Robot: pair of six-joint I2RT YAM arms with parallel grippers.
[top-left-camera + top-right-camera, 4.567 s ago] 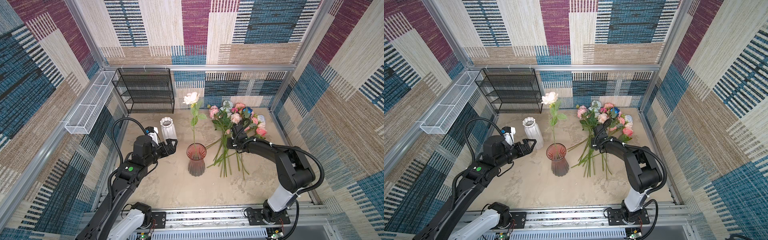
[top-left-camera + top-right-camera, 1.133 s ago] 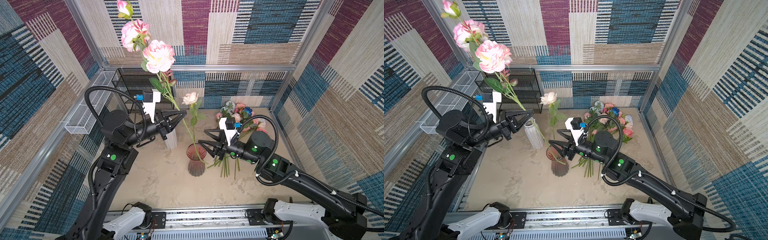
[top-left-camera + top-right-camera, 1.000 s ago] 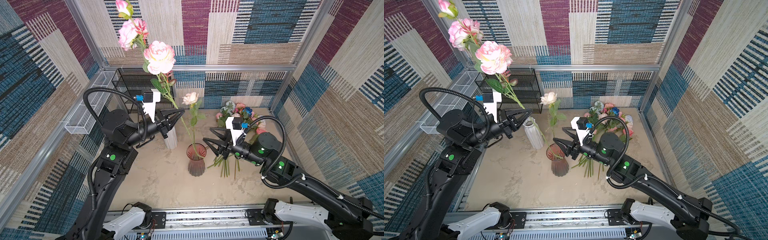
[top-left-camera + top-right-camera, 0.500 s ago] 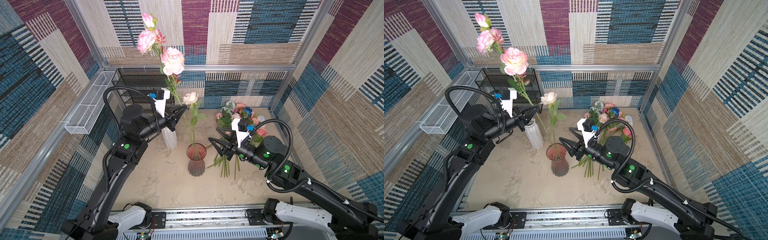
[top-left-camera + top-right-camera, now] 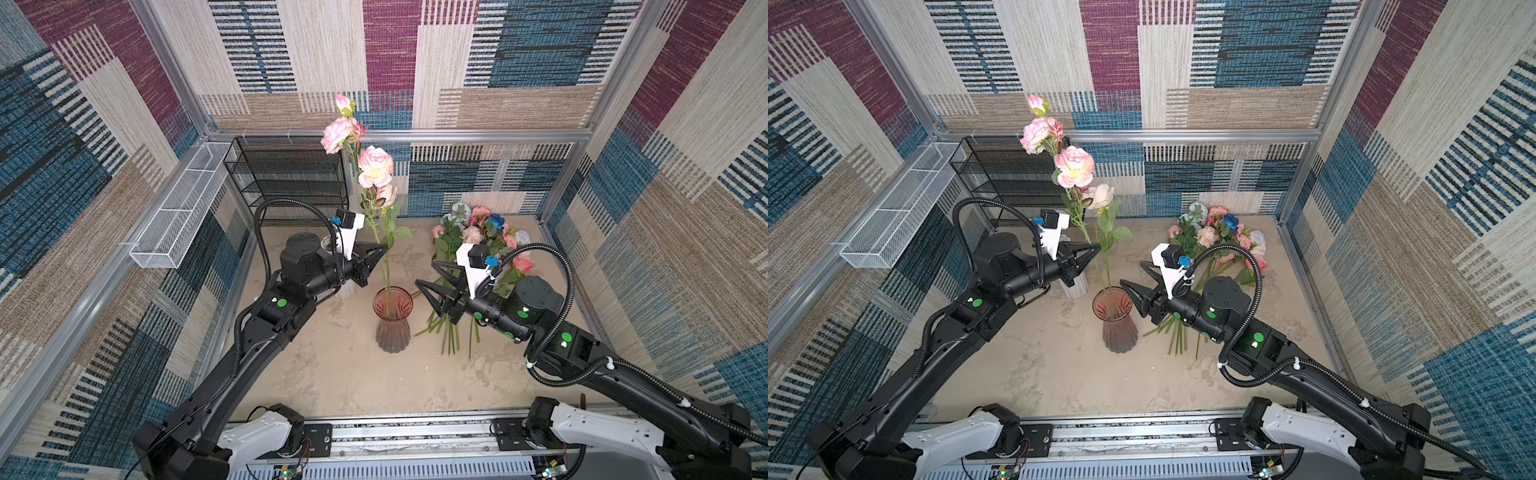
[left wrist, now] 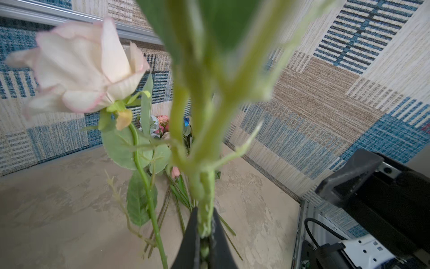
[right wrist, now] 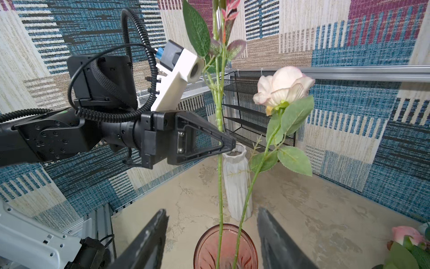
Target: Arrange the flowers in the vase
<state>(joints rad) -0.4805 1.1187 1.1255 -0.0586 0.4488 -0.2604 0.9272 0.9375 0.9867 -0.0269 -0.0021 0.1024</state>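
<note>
Vase (image 5: 392, 320) below the left pincer (image 5: 380, 253) holds a white rose (image 5: 1100, 195) and the foot of the pink spray (image 5: 375, 166) that pincer clamps; right pincer (image 5: 424, 272) gapes empty, the other flowers (image 5: 482, 232) waiting behind it on the surface (image 5: 332, 374)

Bright, even light, faint shadows; top views bow at edges; the flower stem (image 6: 206, 191) blurs close to the left wrist camera

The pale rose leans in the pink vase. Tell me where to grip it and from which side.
Probably the bare stem of the pale rose just above the pink vase rim, below its leaves: thin and leafless there. Come level from the right gripper's side, jaws open; the left gripper, holding the pink spray, blocks the other.
</note>
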